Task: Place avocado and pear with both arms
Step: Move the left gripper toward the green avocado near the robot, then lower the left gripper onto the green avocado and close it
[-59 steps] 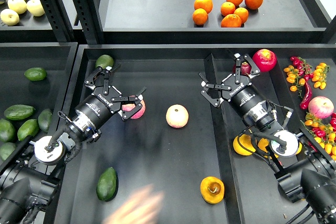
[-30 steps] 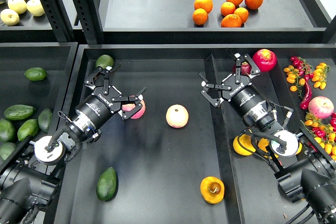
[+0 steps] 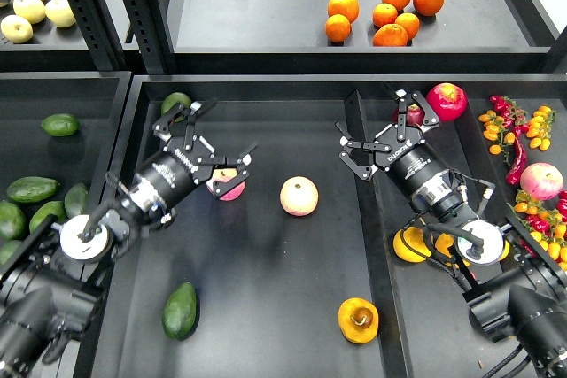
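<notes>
The dark green avocado [image 3: 181,310] lies on the central black tray [image 3: 292,281], near its front left. The orange-yellow pear [image 3: 358,320] with a brown stem lies near the tray's front right. My left gripper [image 3: 211,133] is open and empty, well above and behind the avocado, beside a pink-yellow apple [image 3: 227,185]. My right gripper [image 3: 383,123] is open and empty over the divider at the tray's right edge, far behind the pear.
A second apple [image 3: 299,196] sits mid-tray. A green fruit [image 3: 175,103] lies at the tray's back left. Several avocados [image 3: 33,189] fill the left bin. Oranges [image 3: 387,15] sit on the back shelf. A pomegranate [image 3: 446,100] and peppers [image 3: 517,130] are at right.
</notes>
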